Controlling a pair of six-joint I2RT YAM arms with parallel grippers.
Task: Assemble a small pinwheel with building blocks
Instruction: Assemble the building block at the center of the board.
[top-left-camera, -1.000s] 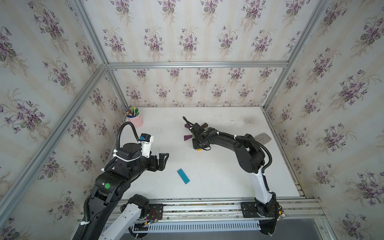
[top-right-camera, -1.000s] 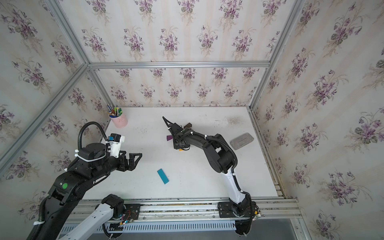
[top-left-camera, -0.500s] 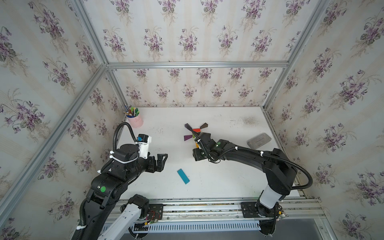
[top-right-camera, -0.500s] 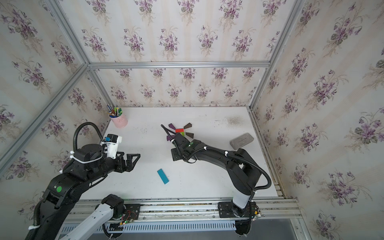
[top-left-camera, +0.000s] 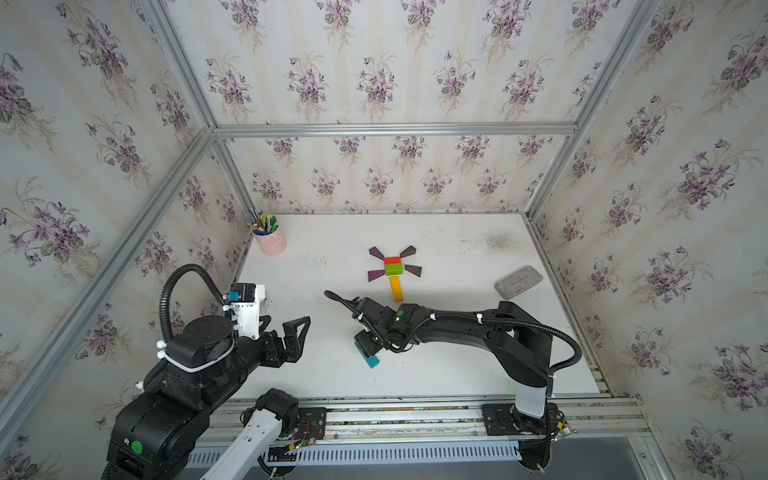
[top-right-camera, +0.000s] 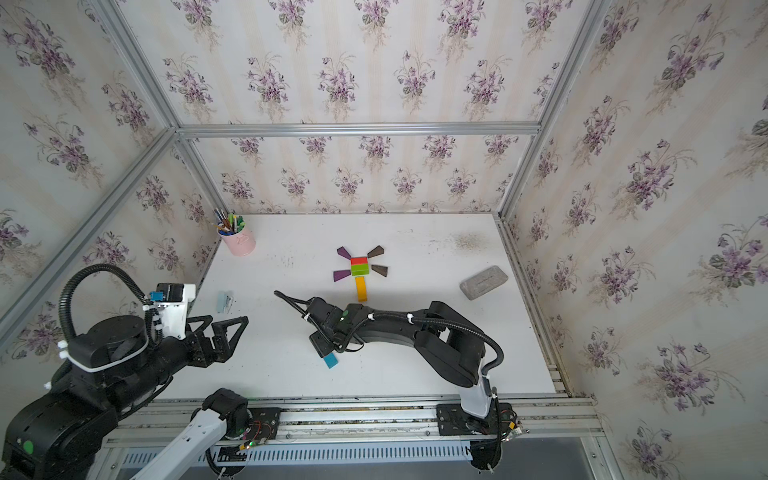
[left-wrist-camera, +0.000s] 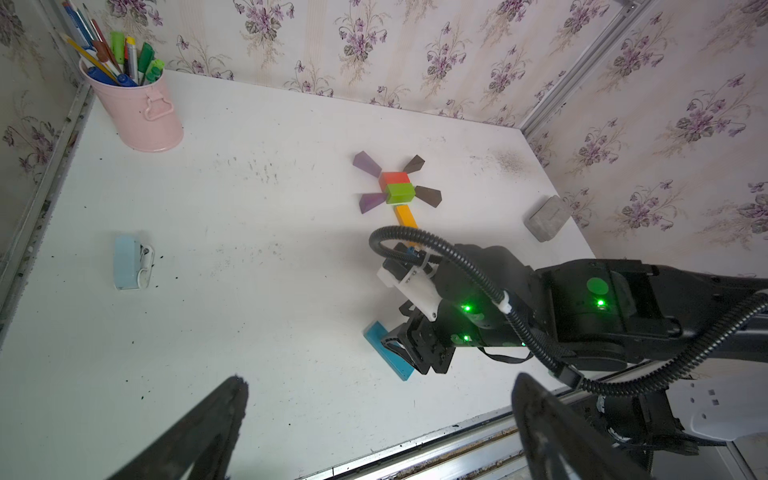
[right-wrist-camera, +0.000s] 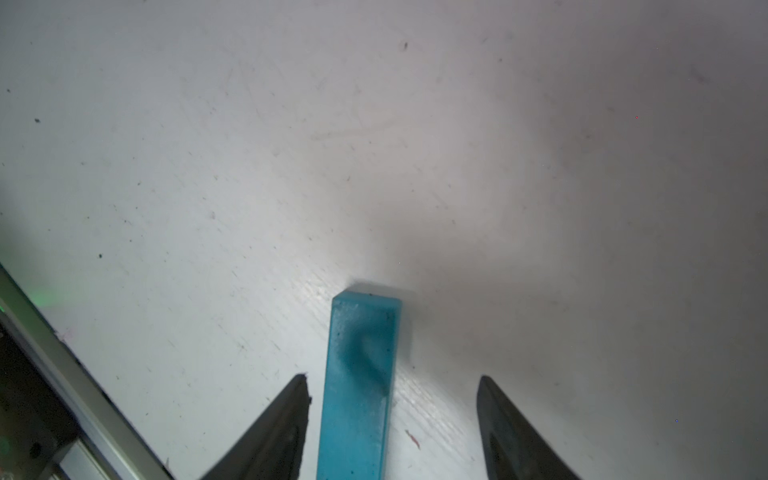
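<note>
Pinwheel (top-left-camera: 392, 266) nearly done: you had the hub, four blades and the orange bar (top-left-camera: 396, 288) laid. The blue bar (top-left-camera: 371, 360) lay flat, well apart from the pinwheel, off its stem end. Your right gripper (right-wrist-camera: 392, 378) straddled it, part open and gripping nothing. Your left gripper (top-right-camera: 228, 328) hung wide open and empty, farther from the pinwheel.

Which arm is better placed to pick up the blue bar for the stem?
Right. The right tool straddles the blue bar, open, a finger on each side; the left tool hangs open, well away.
</note>
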